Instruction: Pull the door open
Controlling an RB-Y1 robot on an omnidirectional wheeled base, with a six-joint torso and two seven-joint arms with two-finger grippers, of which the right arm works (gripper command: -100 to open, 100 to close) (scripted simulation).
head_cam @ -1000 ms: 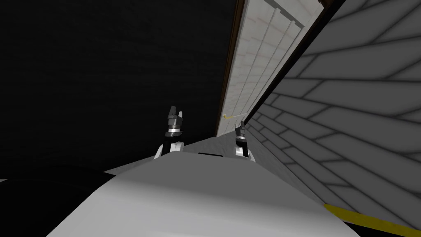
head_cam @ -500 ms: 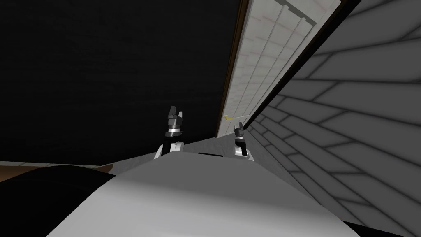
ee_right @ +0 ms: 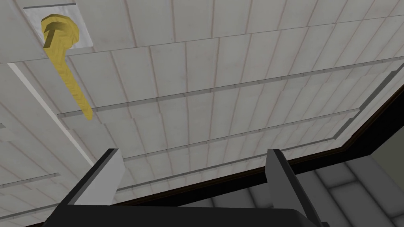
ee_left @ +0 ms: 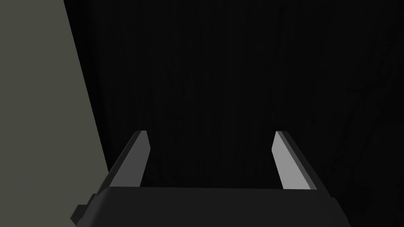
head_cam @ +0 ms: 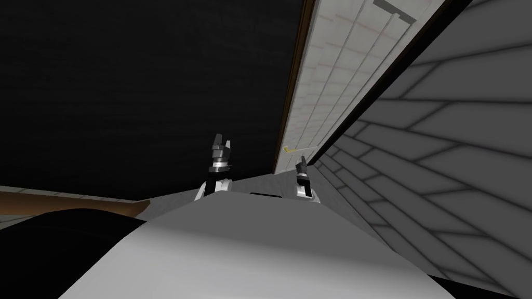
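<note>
Door [ee_right: 236,79] lies just ahead of the right gripper [ee_right: 194,154], whose fingers are apart and empty, likely readied for the yellow lever handle [ee_right: 71,79], which sits outside their gap. Left gripper [ee_left: 211,136], also spread, hangs aside.

white forearms [head_cam: 225,185], dark joints; left gripper [head_cam: 221,138] and right gripper [head_cam: 301,161]: dark boxes, thin light grey fingers [ee_left: 290,165].

Grey block-pattern wall [head_cam: 441,155] at 3 o'clock; black area [head_cam: 130,93] at 10; brown strip [head_cam: 62,202] lay approx. 8.
</note>
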